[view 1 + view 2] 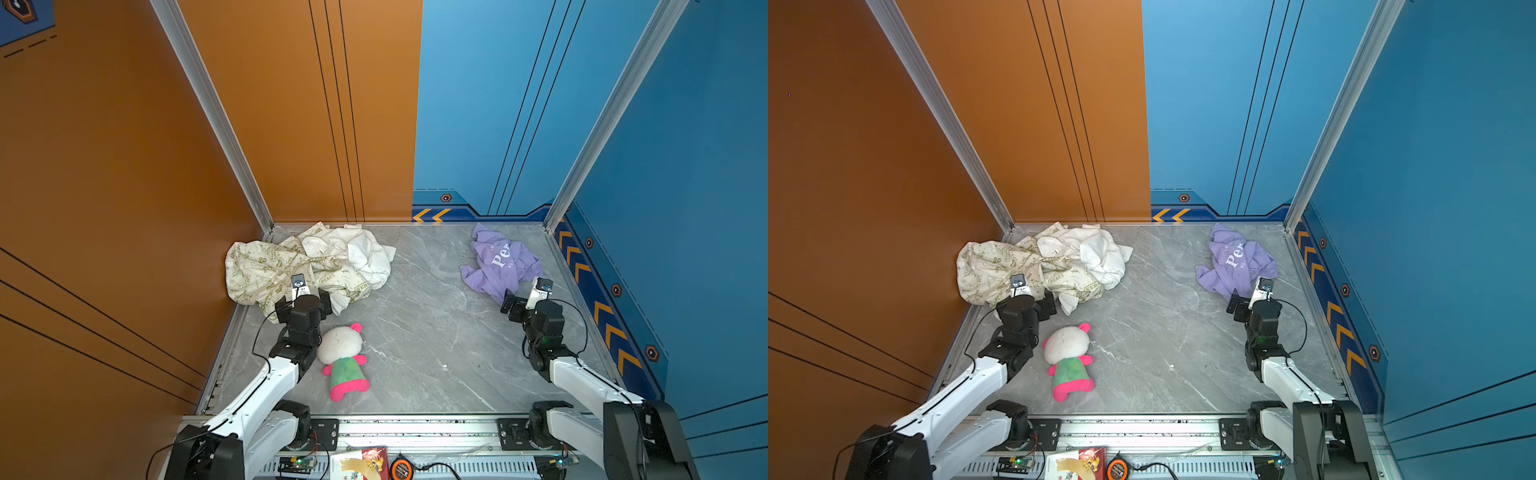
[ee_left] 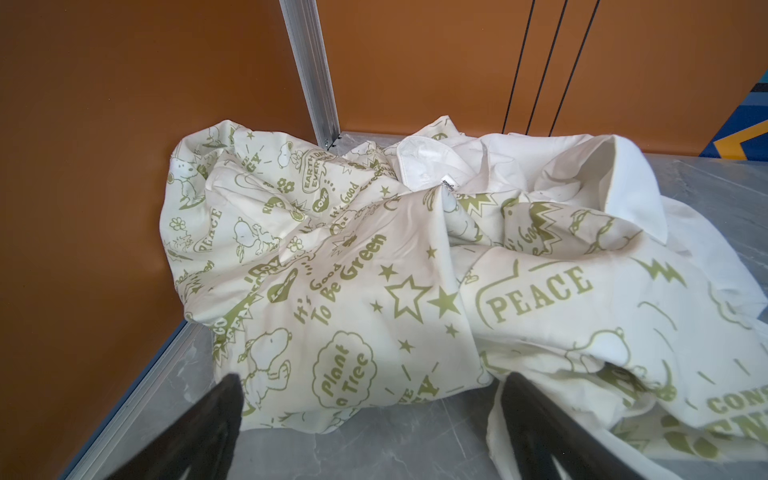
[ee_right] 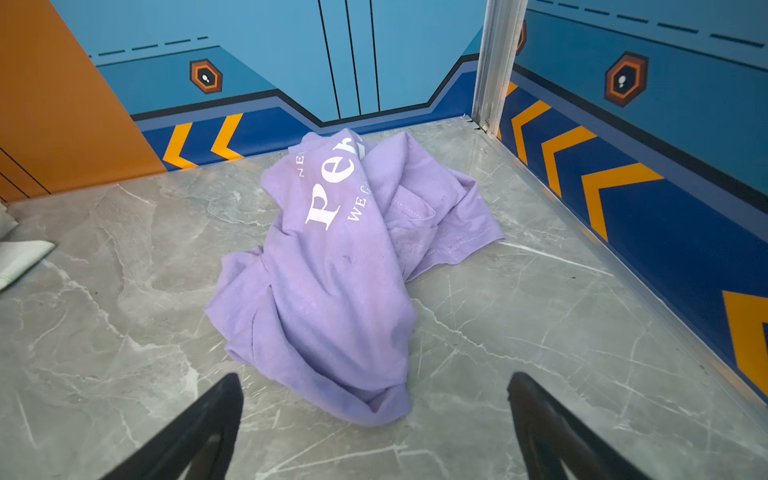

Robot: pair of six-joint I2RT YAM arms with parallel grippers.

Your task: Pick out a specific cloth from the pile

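The pile (image 1: pixel 307 262) (image 1: pixel 1038 266) lies in the far left corner: rumpled cream fabric with olive-green doodles and "PEACE" (image 2: pixel 540 291), with a plain white cloth (image 2: pixel 519 166) on its right side. My left gripper (image 1: pixel 304 301) (image 2: pixel 374 376) hovers at the pile's near edge, open, its fingertips either side of a printed fold with nothing held. A purple cloth (image 1: pixel 500 262) (image 3: pixel 340 270) with white lettering lies apart at the far right. My right gripper (image 1: pixel 521 303) (image 3: pixel 374 375) stands open just short of its near edge, empty.
A pink-green plush toy (image 1: pixel 343 357) (image 1: pixel 1069 359) lies on the grey marble table (image 1: pixel 428 324), beside the left arm. Orange and blue walls with aluminium corner posts (image 1: pixel 216 116) close the table on three sides. Cables and small items sit along the front rail (image 1: pixel 415 428).
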